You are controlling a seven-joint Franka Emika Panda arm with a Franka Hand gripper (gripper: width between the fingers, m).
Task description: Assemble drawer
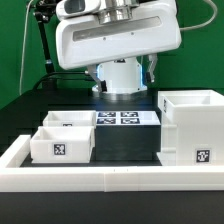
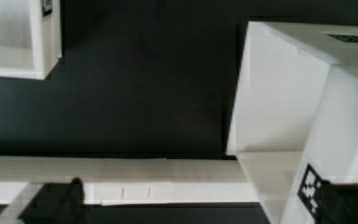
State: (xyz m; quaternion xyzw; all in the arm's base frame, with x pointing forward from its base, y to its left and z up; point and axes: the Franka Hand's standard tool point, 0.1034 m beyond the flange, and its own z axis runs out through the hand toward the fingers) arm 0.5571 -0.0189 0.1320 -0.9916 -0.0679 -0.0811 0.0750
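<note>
The drawer's tall white shell (image 1: pixel 194 126) stands at the exterior view's right, open side up, with a tag on its front. Two small white trays sit at the left: the nearer one (image 1: pixel 62 147) shows a tag, and the other (image 1: pixel 66 121) is just behind it. My gripper (image 1: pixel 122 82) hangs high over the front of the table, near the front rail, touching nothing. In the wrist view the shell (image 2: pixel 300 100) and one tray's corner (image 2: pixel 16 40) show. My gripper (image 2: pixel 194 212) is open and empty, with two dark fingers (image 2: pixel 51 203) at the frame's bottom edge.
A long low white rail (image 1: pixel 110 178) runs along the front and up the left side; it also shows in the wrist view (image 2: pixel 140 172). The marker board (image 1: pixel 126 118) lies flat at the back centre, between the trays and the shell. Black table surface lies between the parts.
</note>
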